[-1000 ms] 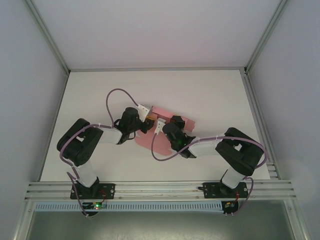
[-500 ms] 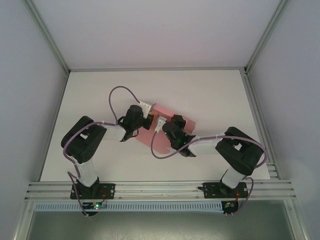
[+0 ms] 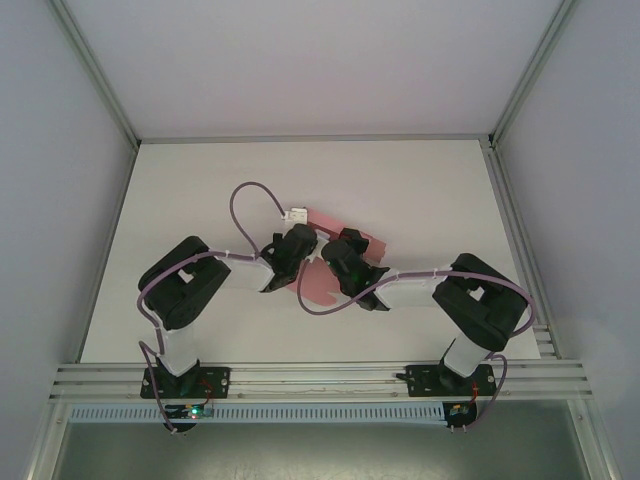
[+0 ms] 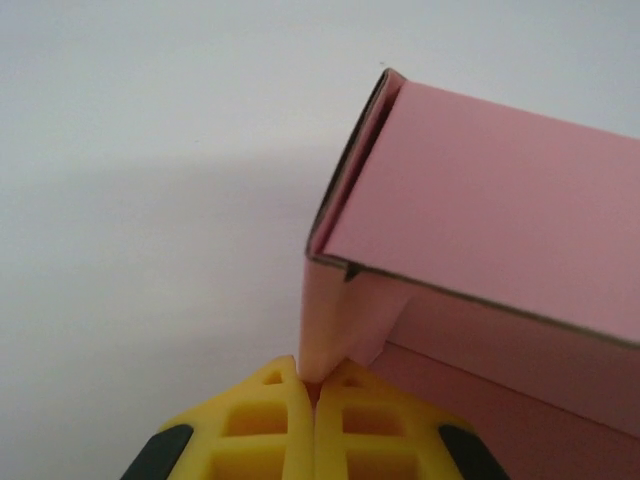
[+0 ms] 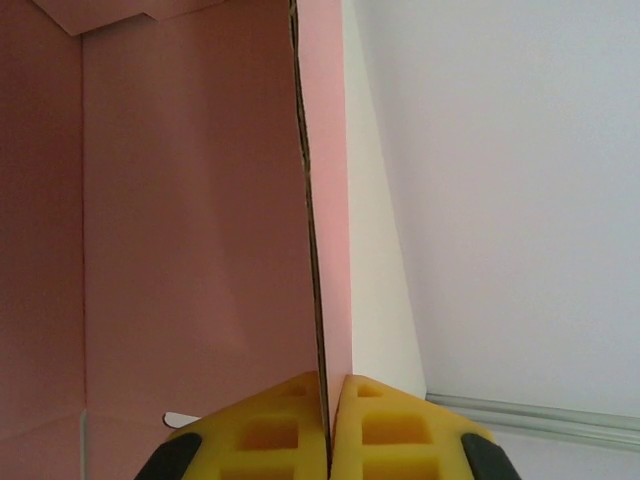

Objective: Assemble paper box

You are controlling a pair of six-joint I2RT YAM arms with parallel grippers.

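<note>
Just the one paper box (image 3: 322, 285) here, half-formed pink card, sitting between the two grippers out on the white counter (image 3: 200, 200). The left gripper (image 4: 312, 385) is pinched tight on a thin flap at the box's open end, right at its fingertips, I'd guess to steer it inward. The right gripper (image 5: 329, 385) is clamped on the edge of a side wall running straight ahead of it, probably steadying the whole thing. So two grippers, both busy, one box
</note>
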